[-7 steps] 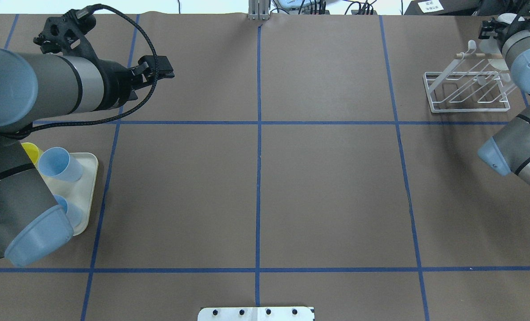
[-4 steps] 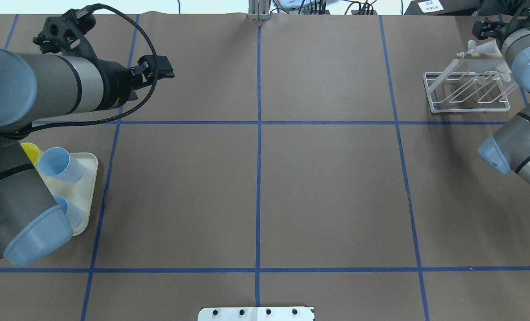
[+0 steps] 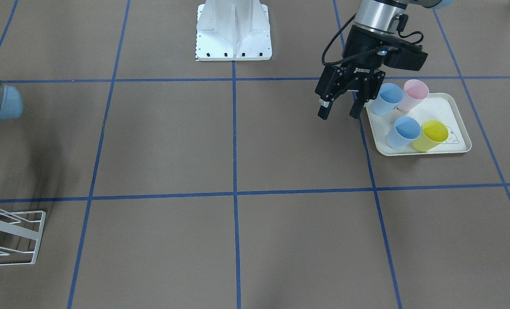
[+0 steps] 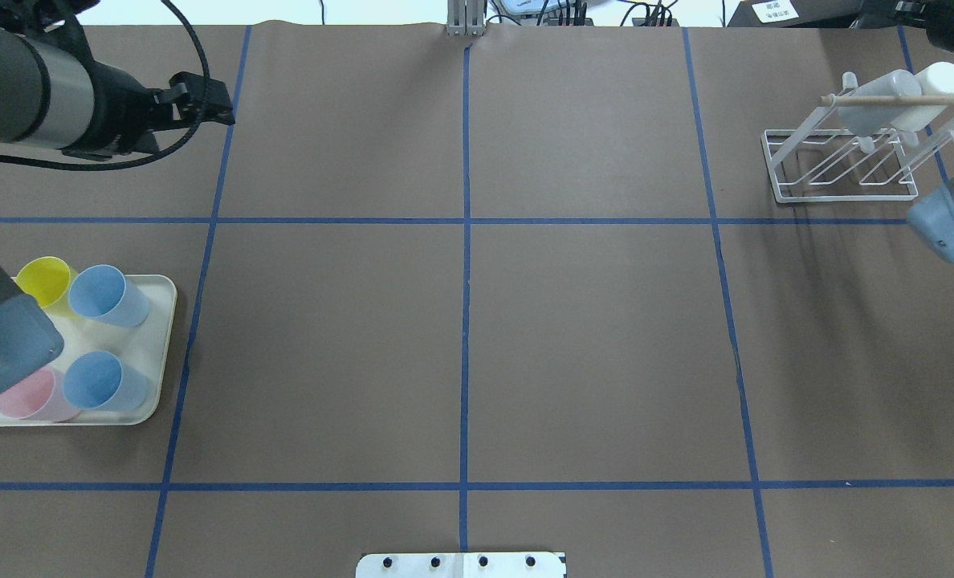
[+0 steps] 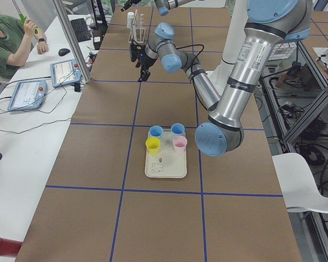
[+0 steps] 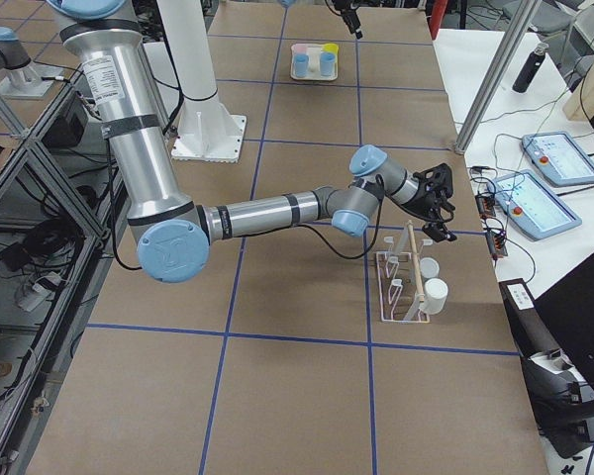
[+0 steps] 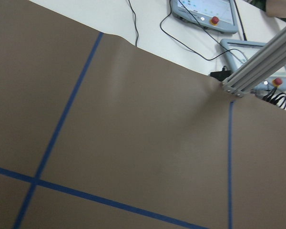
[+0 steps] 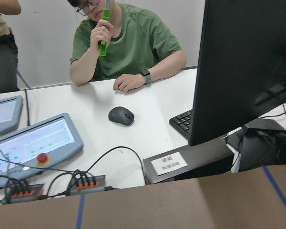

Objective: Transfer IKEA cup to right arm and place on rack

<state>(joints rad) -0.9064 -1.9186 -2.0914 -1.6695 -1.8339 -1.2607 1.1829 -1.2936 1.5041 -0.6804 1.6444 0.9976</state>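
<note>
A white base plate (image 4: 461, 564) was seen at the near edge of the counter (image 4: 589, 337), which was covered in brown paper and divided into squares by blue tape (image 4: 465, 321). On the left a cream tray (image 4: 164, 337) with a small printed drawing was laid flat, and four coloured cups were stood on it: yellow (image 4: 43, 279), two blue (image 4: 103, 293) (image 4: 99, 384) and pink (image 4: 23, 401). The left gripper (image 3: 338, 114) was held raised over the left part of the counter, clear of the tray, its fingers spread apart with nothing between them. At the far right the rack (image 4: 842, 164) was set on the paper, and two white cups (image 4: 886, 90) (image 4: 939, 82) were lodged on its pegs, side by side under the wooden bar. The right arm (image 6: 277, 213) was stretched towards it; the right gripper (image 6: 438, 203) was wide apart. Beyond the counter a white side counter (image 8: 133, 133) was occupied by teach pendants (image 8: 33, 143) with red buttons, a mouse (image 8: 121, 115), a keyboard (image 8: 183, 123) and a dark monitor (image 8: 248, 67), with a person (image 8: 128, 43) in a green shirt seated behind. A small white label (image 8: 168, 163) was fixed at the far edge, its writing too small to be read
</note>
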